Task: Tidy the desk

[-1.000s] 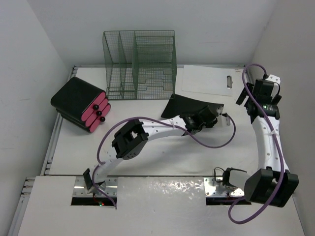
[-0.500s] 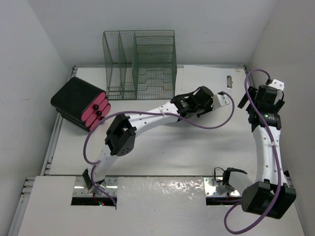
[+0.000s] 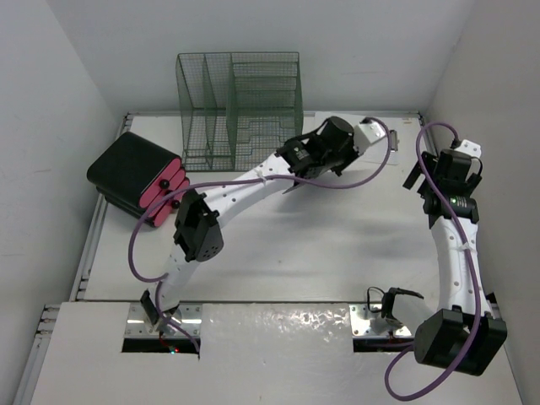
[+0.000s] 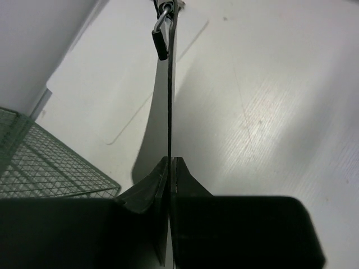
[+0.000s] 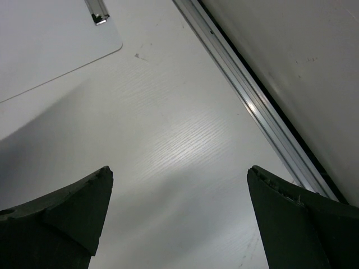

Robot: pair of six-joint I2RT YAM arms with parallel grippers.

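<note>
Finding: the bench (image 3: 337, 253) runs from the arm bases at 6 o'clock to the back wall at 12 o'clock, with walls on three sides.

Left tool (image 4: 170, 161): closed tight on a thin black board (image 4: 169, 112), seen edge-on and standing upright, its metal clip (image 4: 161, 35) at the end away from the tool. In the overhead view the arm reaches to about 12 o'clock, just beside the green mesh rack (image 3: 240, 110).

Right tool (image 5: 179, 169): jaws wide apart, holding nothing, over bare bench at about 2 o'clock. A white clipboard (image 5: 45, 45) is at its 10 o'clock and the side rail (image 5: 252, 106) at its 2 o'clock.

Other item: a black and pink case (image 3: 139, 181) at 9 o'clock.

Assessed risks:
- The board is pinched at one edge only, so its weight could turn it or work it loose between the pads.
- If the board is meant for the rack, a tilted approach could jam a corner against the wire and push the rack.
- The board's lower edge may scrape the bench or sweep the white clipboard.
</note>
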